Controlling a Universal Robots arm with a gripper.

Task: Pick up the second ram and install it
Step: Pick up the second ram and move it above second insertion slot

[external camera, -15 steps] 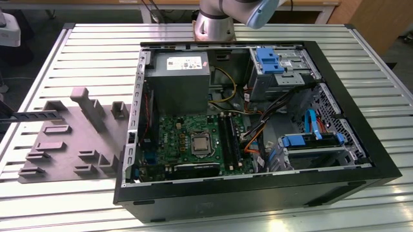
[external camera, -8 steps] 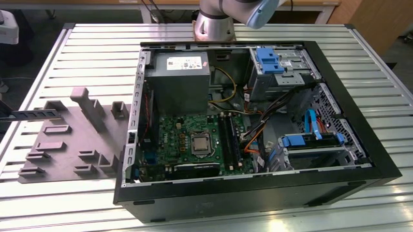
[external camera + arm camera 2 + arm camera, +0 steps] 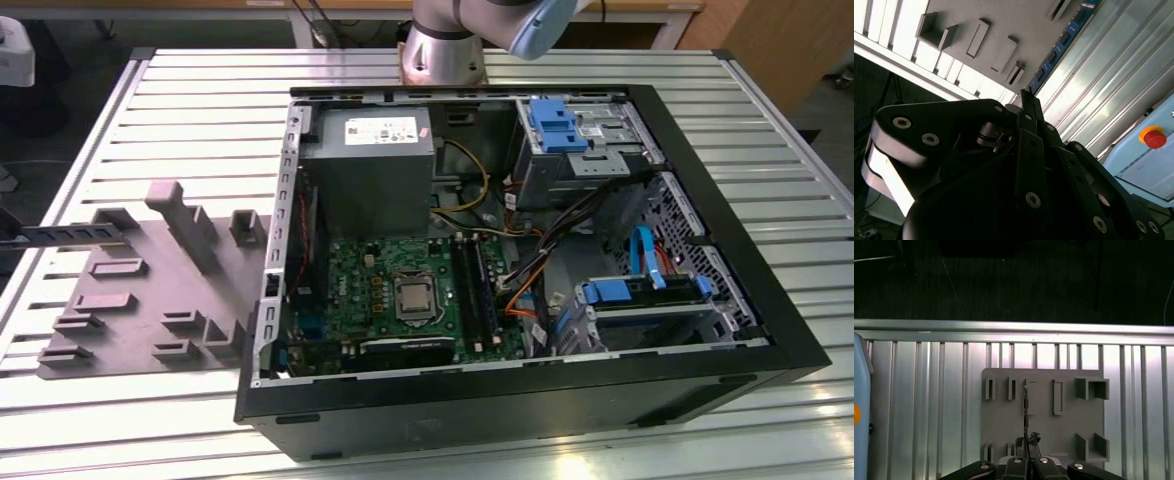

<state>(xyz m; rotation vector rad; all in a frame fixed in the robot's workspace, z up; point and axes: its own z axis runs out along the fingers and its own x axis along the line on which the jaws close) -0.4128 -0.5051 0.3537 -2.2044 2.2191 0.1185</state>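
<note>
My gripper (image 3: 1026, 100) clamps one end of the second ram (image 3: 1064, 42), a long, thin blue stick with dark chips, on edge.

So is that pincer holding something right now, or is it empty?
Pincer: closed on the second ram, a thin dark stick.

Item counts, per kind

Logged in the exterior view: one computer case (image 3: 534, 405), one motherboard (image 3: 350, 262), one power supply (image 3: 367, 170), one processor (image 3: 416, 298), two blue drive caddies (image 3: 558, 125) (image 3: 627, 292), one slatted table (image 3: 200, 110), one robot arm (image 3: 447, 45), one ram stick (image 3: 87, 232). One grey holder plate (image 3: 1004, 420) is counted in the first wrist view; its raised blocks are many and no exact count can be given. One red button (image 3: 1154, 138) is noted in the second wrist view.
</note>
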